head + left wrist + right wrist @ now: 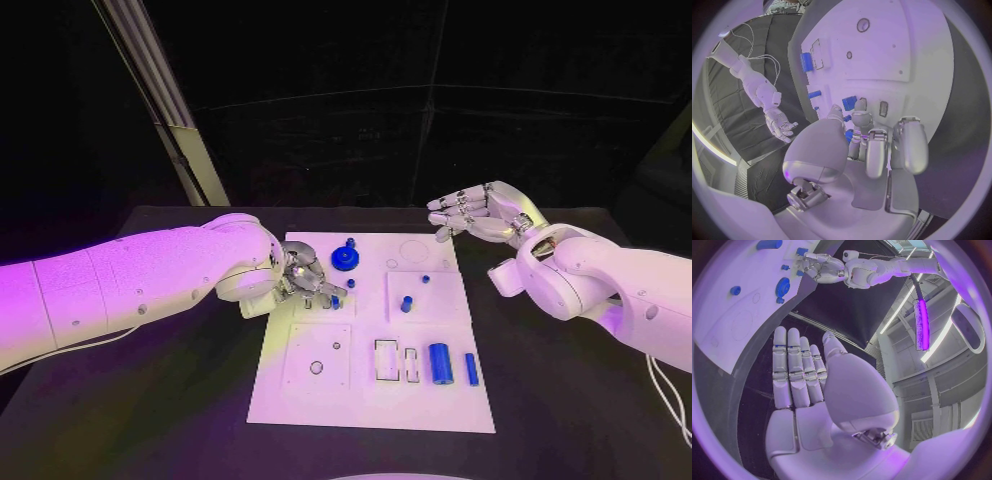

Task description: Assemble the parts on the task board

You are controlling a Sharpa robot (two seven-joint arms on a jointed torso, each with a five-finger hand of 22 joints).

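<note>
Head view: I see the left robot hand (306, 281) down on the task board (372, 400), fingers curled and pinching a small blue part (333, 301) at its fingertips. Just beyond that robot hand stands a round blue part (345, 258). Two blue cylinders (441, 363) lie nearer me, well apart from it. Right robot hand (477, 215) hovers off the board's far corner over the black surface (577, 400), fingers straight, side by side, holding nothing.

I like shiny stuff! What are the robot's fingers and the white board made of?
The fingers look like metal: silvery, with bright glints. The task board looks like matte plastic: flat white, no glare. The blue cylinder is probably plastic too; hard to be sure.
</note>
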